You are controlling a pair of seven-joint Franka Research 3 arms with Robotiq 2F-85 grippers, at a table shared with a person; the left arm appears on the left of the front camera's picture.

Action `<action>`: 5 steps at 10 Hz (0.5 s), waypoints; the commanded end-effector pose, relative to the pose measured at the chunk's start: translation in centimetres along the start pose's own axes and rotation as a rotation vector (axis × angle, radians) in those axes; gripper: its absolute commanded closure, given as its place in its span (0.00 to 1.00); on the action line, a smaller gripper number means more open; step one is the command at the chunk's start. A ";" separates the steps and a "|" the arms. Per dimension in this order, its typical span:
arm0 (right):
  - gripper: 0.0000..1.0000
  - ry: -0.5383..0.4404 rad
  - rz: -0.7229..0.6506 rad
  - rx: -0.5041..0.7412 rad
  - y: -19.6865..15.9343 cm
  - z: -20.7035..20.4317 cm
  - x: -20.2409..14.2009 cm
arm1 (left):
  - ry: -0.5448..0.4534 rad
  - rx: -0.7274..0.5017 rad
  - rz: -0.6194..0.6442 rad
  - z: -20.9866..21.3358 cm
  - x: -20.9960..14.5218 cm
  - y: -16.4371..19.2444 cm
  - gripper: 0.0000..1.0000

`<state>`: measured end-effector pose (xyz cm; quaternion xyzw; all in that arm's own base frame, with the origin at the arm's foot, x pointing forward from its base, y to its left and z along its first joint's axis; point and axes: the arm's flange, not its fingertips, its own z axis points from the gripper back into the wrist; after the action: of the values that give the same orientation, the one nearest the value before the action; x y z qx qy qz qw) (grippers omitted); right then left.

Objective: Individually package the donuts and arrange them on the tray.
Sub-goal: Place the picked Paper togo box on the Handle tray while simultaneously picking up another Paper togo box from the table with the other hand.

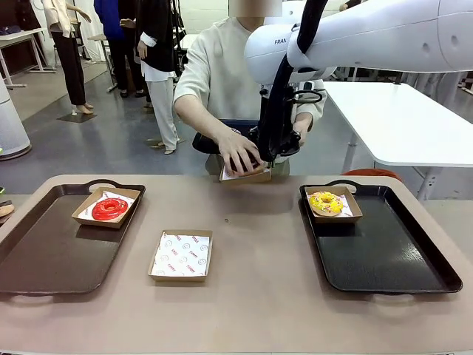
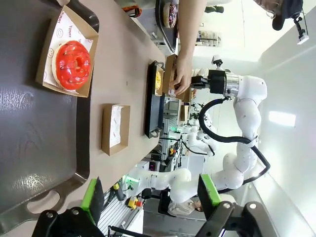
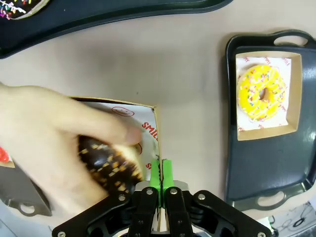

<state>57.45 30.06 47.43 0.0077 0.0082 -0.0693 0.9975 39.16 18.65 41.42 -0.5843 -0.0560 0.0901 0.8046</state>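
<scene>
At the far edge of the desk (image 1: 259, 296), middle: right hand (image 3: 161, 170) is pinched closed on 1 side wall of the far box (image 1: 247, 176), green pads tight on the card. The person's hand (image 3: 54, 143) is setting the chocolate donut (image 3: 106, 163) into it. Left hand (image 2: 150, 192) is spread wide, holding nothing, raised off beside the left tray (image 1: 44, 251). Red donut (image 1: 109, 208) is boxed at that tray's far corner, and yellow donut (image 1: 325, 201) is boxed at the far corner of the right tray (image 1: 384, 251). 1 empty box (image 1: 181, 255) lies on the desk between the 2 trays. A 4th, dark sprinkled donut (image 3: 19, 7) sits, apparently unboxed, on a dark tray (image 3: 123, 17) past the far box. Risks: the grip is on 1 thin wall only, so a further lift could fold the card or tip the box and roll the donut out. Moving while the person's hand is inside could knock it. Room: the far box is held in the air near the desk's far edge, so any pull should come toward the robot. The right tray has bare floor in front of the yellow donut's box, but its raised rim must be cleared. The empty box is well apart from that path.
</scene>
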 end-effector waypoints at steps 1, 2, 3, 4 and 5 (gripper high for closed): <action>1.00 0.001 -0.004 0.004 -0.2 -0.2 0.0 | 0.002 -0.008 0.000 0.2 -0.1 0.0 0.00; 1.00 0.001 -0.004 0.004 -0.2 -0.2 0.0 | 0.002 -0.008 0.000 0.2 -0.1 0.0 0.00; 1.00 0.001 -0.004 0.004 -0.2 -0.2 0.0 | 0.002 -0.008 0.000 0.2 -0.1 0.0 0.00; 1.00 0.001 -0.004 0.004 -0.2 -0.2 0.0 | 0.002 -0.008 0.000 0.2 -0.1 0.0 0.00; 1.00 0.001 -0.004 0.004 -0.2 -0.2 0.0 | 0.002 -0.008 0.000 0.2 -0.1 0.0 0.00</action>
<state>57.47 30.01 47.42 0.0075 0.0082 -0.0698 0.9975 39.16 18.65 41.42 -0.5843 -0.0560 0.0900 0.8046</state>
